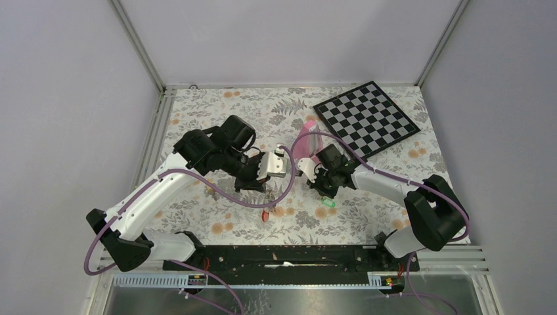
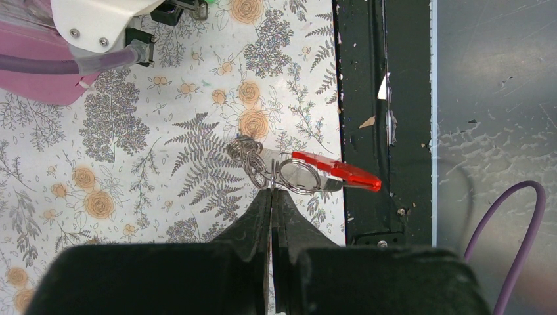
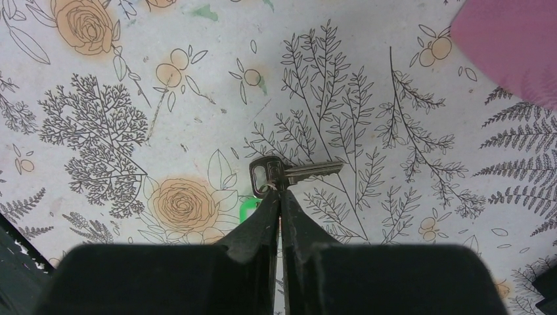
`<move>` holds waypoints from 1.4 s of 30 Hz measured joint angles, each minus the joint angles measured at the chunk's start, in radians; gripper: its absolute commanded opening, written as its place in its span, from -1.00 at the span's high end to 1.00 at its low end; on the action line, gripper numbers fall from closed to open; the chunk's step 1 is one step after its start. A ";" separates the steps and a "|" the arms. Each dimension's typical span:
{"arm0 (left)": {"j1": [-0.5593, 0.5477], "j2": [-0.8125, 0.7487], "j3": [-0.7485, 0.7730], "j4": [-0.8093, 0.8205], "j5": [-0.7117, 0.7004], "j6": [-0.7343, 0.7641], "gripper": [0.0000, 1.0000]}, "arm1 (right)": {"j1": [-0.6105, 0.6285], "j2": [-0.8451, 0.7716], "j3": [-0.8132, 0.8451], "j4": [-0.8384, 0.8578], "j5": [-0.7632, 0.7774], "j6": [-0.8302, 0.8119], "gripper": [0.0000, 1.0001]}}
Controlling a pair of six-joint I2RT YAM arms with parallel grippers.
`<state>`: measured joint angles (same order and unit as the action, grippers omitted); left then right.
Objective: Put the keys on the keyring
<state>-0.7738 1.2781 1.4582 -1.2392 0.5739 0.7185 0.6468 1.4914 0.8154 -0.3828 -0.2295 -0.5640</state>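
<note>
The keyring, a grey body with a red bar, hangs with coiled wire rings just past my left gripper. That gripper is shut, pinching one thin ring of the bunch. From above, the keyring's red end shows below the left gripper. My right gripper is shut by the head of a dark metal key, whose blade points right above the floral cloth. From above, the right gripper sits a short way right of the left one.
A pink thing lies just behind the two grippers. A checkered board lies at the back right. A small green tag lies on the cloth by the right gripper. The black rail runs along the near edge.
</note>
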 measured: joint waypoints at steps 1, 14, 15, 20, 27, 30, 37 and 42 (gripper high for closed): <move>0.000 0.000 0.000 0.000 0.000 0.000 1.00 | 0.000 0.000 0.000 0.000 0.000 0.000 0.77; 0.000 0.000 0.000 0.004 0.000 0.000 1.00 | 0.000 0.000 0.000 -0.002 -0.019 0.000 0.64; 0.000 0.000 0.000 0.004 0.000 0.000 1.00 | 0.000 0.000 0.000 -0.002 -0.019 0.000 0.61; 0.000 0.000 0.000 0.007 0.000 0.000 1.00 | 0.000 0.000 0.000 -0.002 -0.018 0.000 0.51; 0.000 0.000 0.000 0.007 0.000 0.000 1.00 | -0.002 0.000 -0.001 -0.002 -0.015 0.000 0.43; 0.000 0.000 0.000 0.007 0.000 0.000 1.00 | -0.006 0.000 -0.004 -0.003 -0.015 0.000 0.42; 0.000 0.000 0.000 0.007 0.000 0.000 1.00 | -0.011 0.000 -0.018 -0.013 -0.014 0.000 0.42; 0.000 0.000 0.000 0.007 0.000 0.000 1.00 | -0.012 0.000 -0.022 -0.019 -0.014 0.000 0.45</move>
<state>-0.7738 1.2781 1.4582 -1.2320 0.5739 0.7189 0.6346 1.4914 0.7933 -0.4019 -0.2440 -0.5640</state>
